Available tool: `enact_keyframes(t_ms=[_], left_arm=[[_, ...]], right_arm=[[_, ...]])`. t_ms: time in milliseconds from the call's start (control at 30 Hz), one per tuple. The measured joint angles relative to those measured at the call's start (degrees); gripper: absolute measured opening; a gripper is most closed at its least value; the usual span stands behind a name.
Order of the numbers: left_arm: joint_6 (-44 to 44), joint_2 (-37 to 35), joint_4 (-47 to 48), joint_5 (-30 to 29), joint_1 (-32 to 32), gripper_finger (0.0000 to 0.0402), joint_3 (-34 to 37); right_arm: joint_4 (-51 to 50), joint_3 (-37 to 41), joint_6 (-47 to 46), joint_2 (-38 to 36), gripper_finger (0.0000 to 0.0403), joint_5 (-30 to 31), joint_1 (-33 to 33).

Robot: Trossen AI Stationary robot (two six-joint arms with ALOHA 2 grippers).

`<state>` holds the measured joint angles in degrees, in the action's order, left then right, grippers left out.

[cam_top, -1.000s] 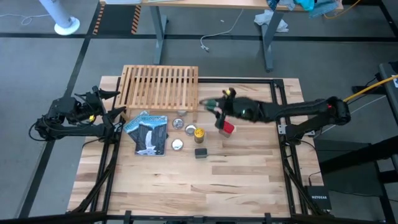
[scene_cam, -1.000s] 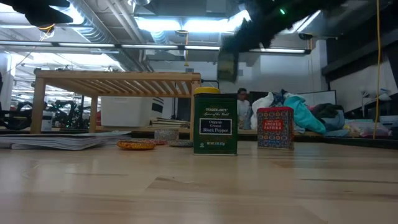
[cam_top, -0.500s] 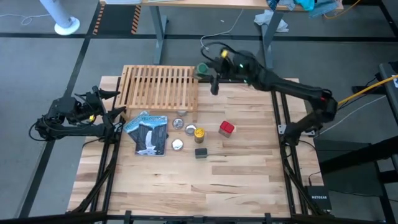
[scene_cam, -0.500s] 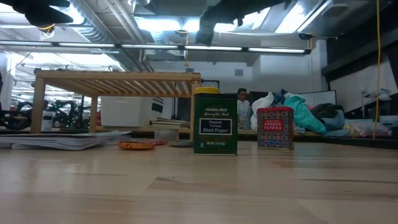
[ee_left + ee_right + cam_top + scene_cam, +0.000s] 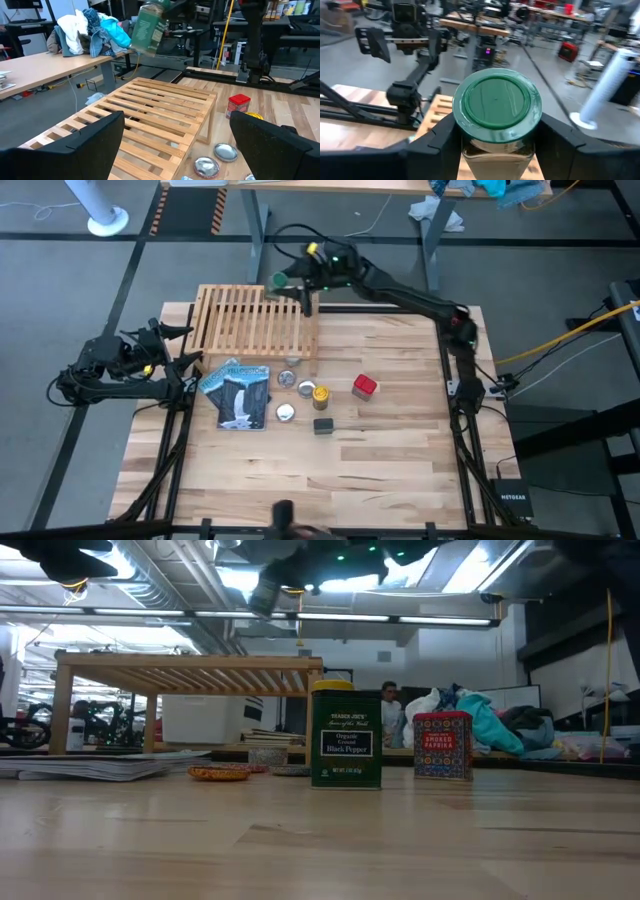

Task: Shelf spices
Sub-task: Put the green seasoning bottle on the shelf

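Both arms are dark, slender and jointed, with black cabling along their links. The right arm carries small green indicator lights and a yellow patch near its wrist. The left arm shows a yellow spot too.

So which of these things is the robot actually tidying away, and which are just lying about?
Part of the job:
- green-capped jar, held by the right gripper above the shelf
- yellow-capped jar
- red tin
- black tin

Just lying about:
- two blue-and-black magazines
- three small silvery tins
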<state>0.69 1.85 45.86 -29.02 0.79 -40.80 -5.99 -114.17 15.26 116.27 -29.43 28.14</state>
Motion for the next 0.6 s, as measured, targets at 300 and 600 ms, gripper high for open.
enact_keyframes(t_ms=[300,600], left_arm=[[-0.02,0.01,-0.03,0.0,0.0,0.0356,0.0],[-0.02,0.02,0.01,0.02,0.01,0.0356,0.02]], right_arm=[[-1.28,-16.14,-2.97,13.76,0.02,-4.61,-1.11],[-1.59,-17.25,-4.34,18.37,0.0207,-5.57,-1.18]])
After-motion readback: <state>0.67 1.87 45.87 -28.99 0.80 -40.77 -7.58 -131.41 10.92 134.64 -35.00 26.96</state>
